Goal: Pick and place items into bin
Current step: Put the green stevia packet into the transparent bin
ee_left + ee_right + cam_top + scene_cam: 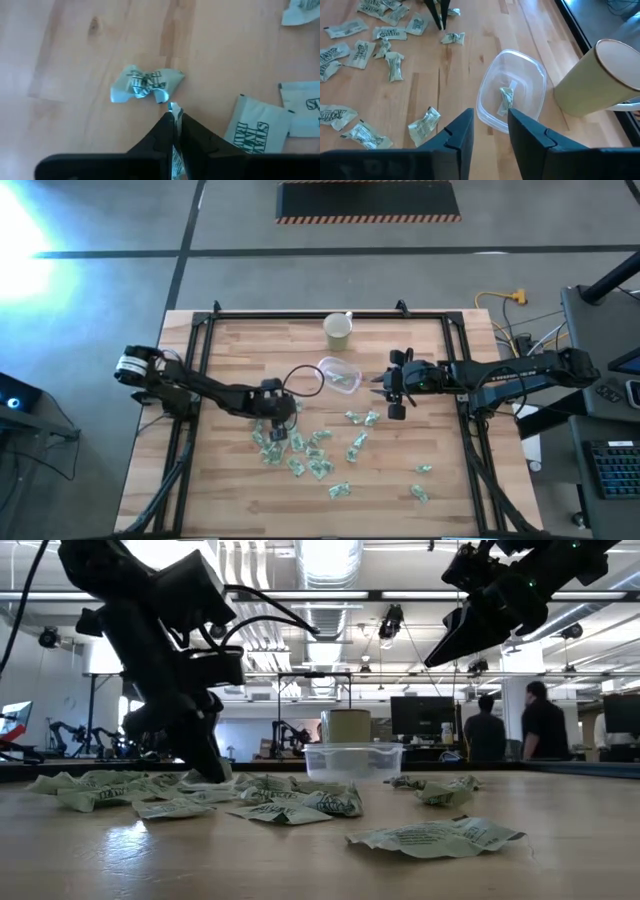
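Pick step in hand: left gripper (175, 116) clamped on a packet (173, 107) at worktop (230, 490) centre, clear tub (339, 374) at its 2 o'clock holding one packet, right gripper (490, 129) parted and empty above it; next, lift and carry to tub.

You see the left gripper (175, 116) pointing down at the wooden table (65, 55), its two dark fingers (160, 137) pressed together with a sliver of packet (174, 111) pinched between the tips. Just beyond the tips lies a crumpled packet (145, 84), green print on white. Two flatter packets (257, 130) lie off to one side, one overlapping the other, and another (302, 14) shows at the frame's corner.
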Controlling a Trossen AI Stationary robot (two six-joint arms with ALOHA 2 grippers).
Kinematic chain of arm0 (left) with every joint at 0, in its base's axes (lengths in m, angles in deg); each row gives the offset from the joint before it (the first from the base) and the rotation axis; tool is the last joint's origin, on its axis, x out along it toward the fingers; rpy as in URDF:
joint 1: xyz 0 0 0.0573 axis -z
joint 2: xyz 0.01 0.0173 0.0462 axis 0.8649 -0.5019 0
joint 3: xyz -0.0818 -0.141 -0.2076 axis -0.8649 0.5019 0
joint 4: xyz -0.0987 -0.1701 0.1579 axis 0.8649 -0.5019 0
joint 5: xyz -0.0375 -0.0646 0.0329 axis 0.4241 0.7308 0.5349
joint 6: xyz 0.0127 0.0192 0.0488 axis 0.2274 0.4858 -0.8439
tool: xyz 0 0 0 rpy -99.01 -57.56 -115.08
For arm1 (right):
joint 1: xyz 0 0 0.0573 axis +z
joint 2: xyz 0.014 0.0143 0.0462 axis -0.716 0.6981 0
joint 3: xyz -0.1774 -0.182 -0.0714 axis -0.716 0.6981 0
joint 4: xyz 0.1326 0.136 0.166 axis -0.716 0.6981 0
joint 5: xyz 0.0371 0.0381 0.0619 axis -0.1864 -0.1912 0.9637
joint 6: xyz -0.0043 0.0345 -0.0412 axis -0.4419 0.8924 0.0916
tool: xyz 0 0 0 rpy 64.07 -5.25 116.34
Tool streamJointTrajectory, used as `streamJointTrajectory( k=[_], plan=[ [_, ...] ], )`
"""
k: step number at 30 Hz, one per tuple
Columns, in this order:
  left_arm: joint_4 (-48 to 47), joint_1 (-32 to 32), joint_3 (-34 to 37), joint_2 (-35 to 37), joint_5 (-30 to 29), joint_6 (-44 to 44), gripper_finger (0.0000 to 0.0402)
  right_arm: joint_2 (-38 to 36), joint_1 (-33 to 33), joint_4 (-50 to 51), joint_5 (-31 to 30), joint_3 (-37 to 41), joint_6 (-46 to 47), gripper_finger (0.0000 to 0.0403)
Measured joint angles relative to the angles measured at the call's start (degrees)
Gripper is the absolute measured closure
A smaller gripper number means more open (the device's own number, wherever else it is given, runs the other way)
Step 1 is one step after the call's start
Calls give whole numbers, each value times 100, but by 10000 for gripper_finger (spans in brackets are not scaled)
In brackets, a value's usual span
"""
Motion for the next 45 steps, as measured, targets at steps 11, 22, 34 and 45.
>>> streamJointTrajectory(
  k=[11, 22, 34, 45],
  plan=[
    [453, -33, -561, 561, -1123, -2026, 400, 0, 0, 7, -6, 0, -6, 307],
    [2482, -833, -611, 271, -1118, -4179, 400, 0, -2, 31, -8, 0, -6, 320],
    [3283, -1617, -1036, -752, 132, -4172, 400, 0, 0, 39, -10, 0, 1, 319],
    [3117, -1622, -1784, -1673, 81, -4145, 395, 0, -2, 40, -10, 0, 20, 331]
  ],
)
